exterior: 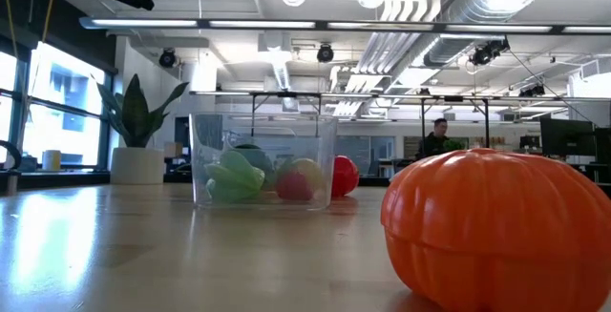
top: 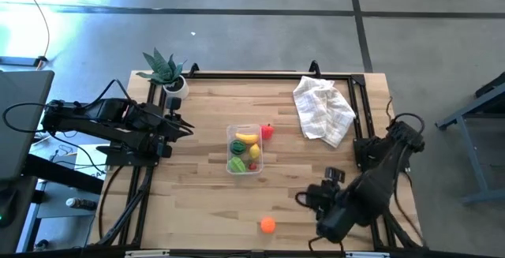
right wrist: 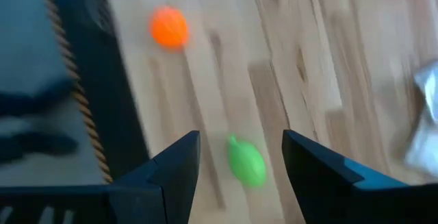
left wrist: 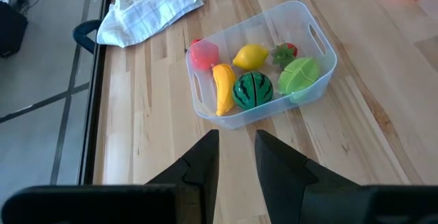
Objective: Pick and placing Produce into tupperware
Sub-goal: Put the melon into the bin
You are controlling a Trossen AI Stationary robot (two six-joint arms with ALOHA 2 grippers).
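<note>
The clear tupperware [top: 230, 143] [left wrist: 205, 107] stands mid-table. It holds a banana [left wrist: 223, 87], a watermelon [left wrist: 252, 90], a lemon [left wrist: 250, 56], a light green piece [left wrist: 298, 75] and a red piece. One red piece [top: 267, 132] lies outside, against the tub's far right corner. An orange [top: 268, 225] [right wrist: 169, 27] pumpkin rests near the front edge. A green piece [right wrist: 246, 162] lies on the wood under my right gripper [top: 306, 199] [right wrist: 241, 138], which hovers open above it. My left gripper [top: 188, 129] [left wrist: 236, 148] waits slightly open, left of the tub.
A crumpled white cloth [top: 323, 110] lies at the back right, and a potted plant [top: 164, 70] stands at the back left corner. A black frame borders the table's far and side edges. Bare wood lies between the tub and the front edge.
</note>
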